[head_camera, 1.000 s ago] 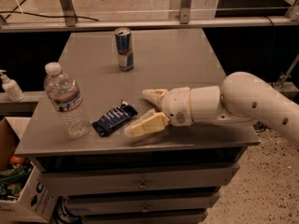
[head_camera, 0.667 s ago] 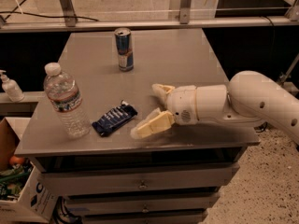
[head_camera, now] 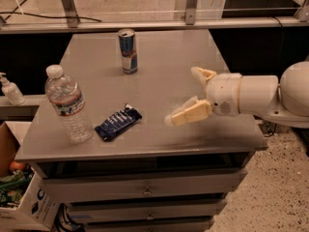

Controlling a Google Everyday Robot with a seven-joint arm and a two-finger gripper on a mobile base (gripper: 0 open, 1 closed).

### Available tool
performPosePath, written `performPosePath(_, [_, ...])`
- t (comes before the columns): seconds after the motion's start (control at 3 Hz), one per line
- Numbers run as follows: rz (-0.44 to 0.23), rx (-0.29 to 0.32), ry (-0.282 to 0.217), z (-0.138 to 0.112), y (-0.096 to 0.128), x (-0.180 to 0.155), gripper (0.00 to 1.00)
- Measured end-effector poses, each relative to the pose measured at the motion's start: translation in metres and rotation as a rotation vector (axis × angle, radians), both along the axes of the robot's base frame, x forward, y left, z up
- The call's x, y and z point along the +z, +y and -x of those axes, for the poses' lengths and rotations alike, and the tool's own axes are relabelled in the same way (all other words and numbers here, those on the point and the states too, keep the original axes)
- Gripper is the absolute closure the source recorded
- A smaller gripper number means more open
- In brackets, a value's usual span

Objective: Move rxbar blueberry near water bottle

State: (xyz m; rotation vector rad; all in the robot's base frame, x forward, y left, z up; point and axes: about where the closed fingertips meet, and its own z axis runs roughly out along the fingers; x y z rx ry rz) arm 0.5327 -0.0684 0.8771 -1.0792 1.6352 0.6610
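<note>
The gripper is hovering spread wide and empty, apart from the rxbar blueberry, which is lying just beside the water bottle, seemingly delivered.

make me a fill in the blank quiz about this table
1. The gripper, open over the table's right side, holds ____.
2. The rxbar blueberry lies ____ the water bottle and the gripper.
3. The water bottle's cap is ____.
4. The drink can stands ____.
Missing words: nothing; between; white; upright.
</note>
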Motion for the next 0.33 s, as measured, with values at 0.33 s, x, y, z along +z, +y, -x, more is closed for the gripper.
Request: performPosePath(0.33, [0.0, -0.003, -0.004, -0.0006, -0.0015, 0.0017, 0.0])
